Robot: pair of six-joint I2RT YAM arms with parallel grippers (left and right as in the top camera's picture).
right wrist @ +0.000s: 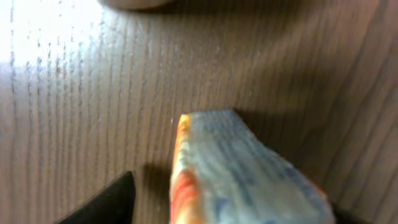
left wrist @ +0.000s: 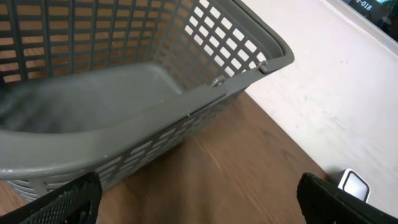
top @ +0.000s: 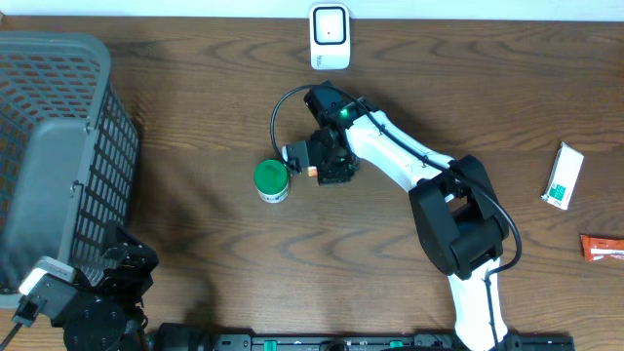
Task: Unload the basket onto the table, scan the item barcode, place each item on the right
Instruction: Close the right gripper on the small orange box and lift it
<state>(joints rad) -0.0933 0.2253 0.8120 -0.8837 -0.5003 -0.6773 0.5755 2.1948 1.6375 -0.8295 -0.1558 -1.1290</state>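
The item is a white packet with orange edges and blue print (right wrist: 242,174), lying on the wooden table. In the right wrist view it fills the space between my right gripper's (right wrist: 233,199) jaws, with a thin gap left beside the left finger (right wrist: 106,202). From overhead, the right gripper (top: 317,164) is low over the packet (top: 296,155) at mid table. The white barcode scanner (top: 330,37) stands at the table's back edge. My left gripper (left wrist: 202,205) is open and empty at the front left corner (top: 107,283).
A green-lidded jar (top: 272,180) stands just left of the packet. A grey mesh basket (top: 49,156) fills the left side (left wrist: 124,143). A white and green box (top: 563,176) and an orange packet (top: 602,247) lie at the far right.
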